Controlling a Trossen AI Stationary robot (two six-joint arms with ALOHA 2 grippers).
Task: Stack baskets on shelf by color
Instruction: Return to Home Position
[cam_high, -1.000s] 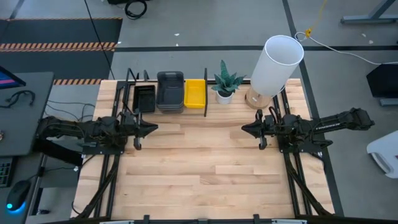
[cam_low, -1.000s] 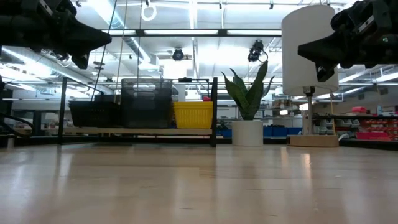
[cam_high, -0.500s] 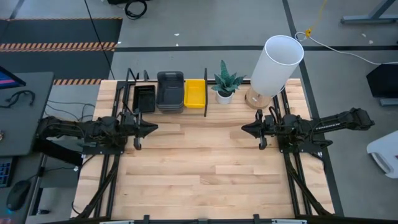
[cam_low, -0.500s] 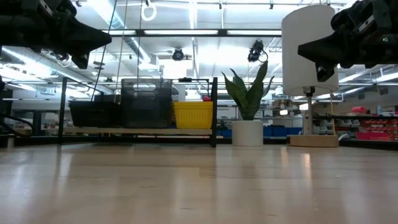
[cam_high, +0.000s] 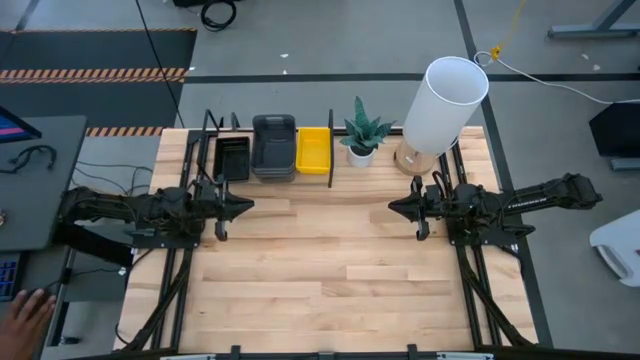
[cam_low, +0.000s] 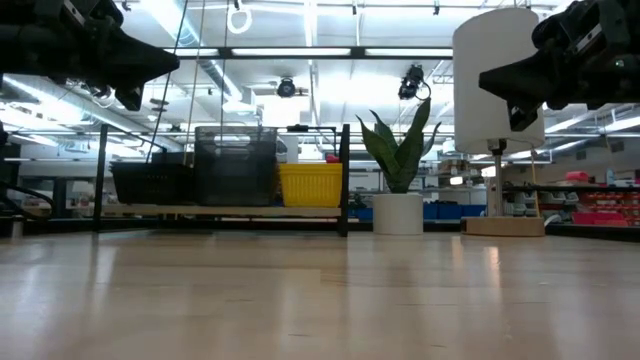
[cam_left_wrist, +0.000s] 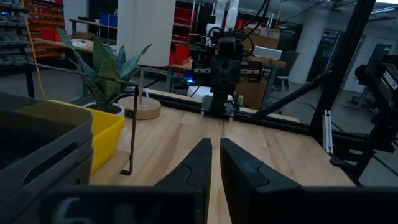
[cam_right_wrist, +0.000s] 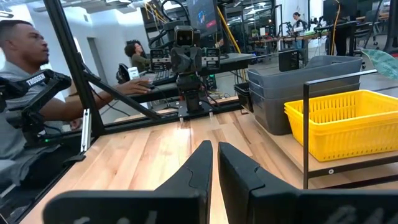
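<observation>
Three groups of baskets stand on the shelf (cam_high: 270, 178) at the table's far edge: a black perforated stack (cam_high: 233, 157), a grey stack (cam_high: 274, 146) and a yellow stack (cam_high: 314, 149). In the low view they rest by their bottoms on the board: black (cam_low: 150, 183), grey (cam_low: 236, 165), yellow (cam_low: 310, 184). My left gripper (cam_high: 248, 206) hovers shut above the table's left side, pointing right. My right gripper (cam_high: 393, 208) hovers shut above the right side, pointing left. Both hold nothing; the wrist views show the left gripper (cam_left_wrist: 215, 158) and the right gripper (cam_right_wrist: 214, 160) with fingertips nearly together.
A white pot with a green plant (cam_high: 362, 133) stands right of the shelf, and a lamp with a tall white shade (cam_high: 443, 103) on a wooden base beyond it. Bare wooden tabletop (cam_high: 320, 260) lies between and before the arms. A person's hand (cam_high: 25, 312) shows off the table's left near corner.
Both arms have kept still. A person's hand has come into the high view at its lower left, beside the table.
</observation>
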